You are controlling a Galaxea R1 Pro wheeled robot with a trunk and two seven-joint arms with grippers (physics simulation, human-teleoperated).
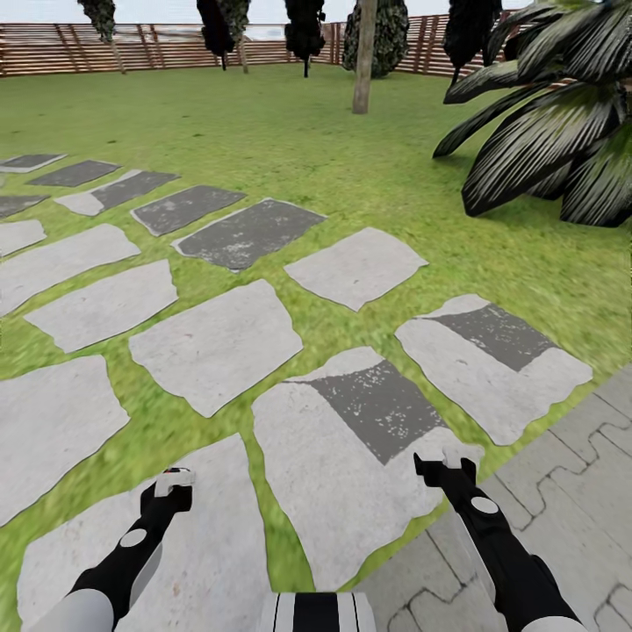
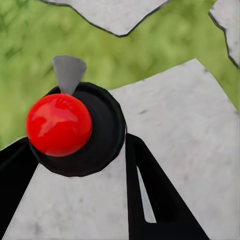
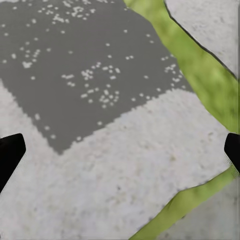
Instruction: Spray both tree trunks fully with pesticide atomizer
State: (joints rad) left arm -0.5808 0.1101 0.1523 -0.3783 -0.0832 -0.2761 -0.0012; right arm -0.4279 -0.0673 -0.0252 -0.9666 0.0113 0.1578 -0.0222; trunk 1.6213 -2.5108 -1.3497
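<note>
**Sprayer held over the stepping stones**

A red-topped black sprayer (image 2: 70, 127) is clamped in the left gripper (image 1: 172, 493) above the grey stones (image 1: 215, 342). The right gripper (image 1: 446, 465) is spread wide apart, empty. A bare tree trunk (image 1: 363, 57) is seen far beyond the stones, near the fence (image 1: 167, 48).

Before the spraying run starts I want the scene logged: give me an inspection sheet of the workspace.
Surface: green lawn with grey stepping stones; paving at the near right.
Job's things: one bare tree trunk far ahead; atomizer, black with a red ball and a grey nozzle, apparently held in the left pincer.
Clutter: nothing seen.
Grippers: left pincer's fingers flank the atomizer closely; right pincer open, with nothing between its fingers, over a stone.
Cables: nothing seen.
Surroundings: slatted wooden fence at the back, dark cypresses before it, palm fronds to the right.
</note>
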